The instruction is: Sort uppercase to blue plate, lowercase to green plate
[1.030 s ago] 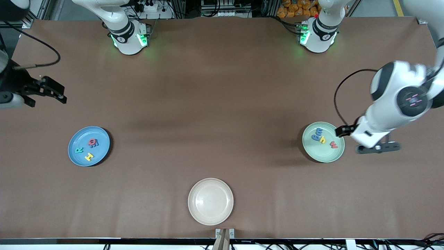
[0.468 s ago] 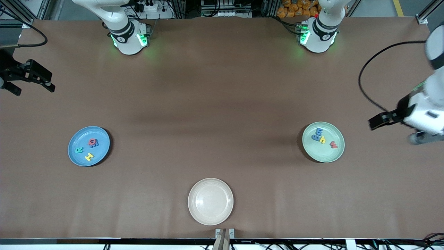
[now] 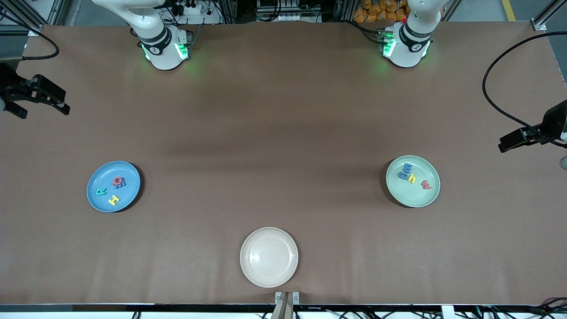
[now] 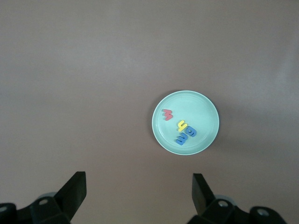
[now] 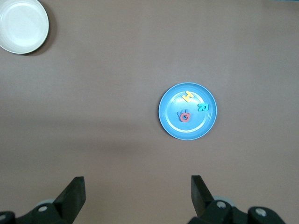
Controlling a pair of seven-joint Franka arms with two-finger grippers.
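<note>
Four foam uppercase letters (image 3: pixel 113 189) lie in the round sky-blue plate (image 3: pixel 95 200). Four foam lowercase letters (image 3: pixel 413 175) lie in the round mint-green plate (image 3: pixel 416 200). Left gripper (image 4: pixel 139 193) and right gripper (image 5: pixel 138 195) wait high above the brown table (image 3: pixel 283 133), jaws open and empty.

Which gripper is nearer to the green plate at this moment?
Left. The left gripper, open, is up over the table at the left arm's end, beside the green plate. The right gripper, open, is at the right arm's end, past the blue plate.
</note>
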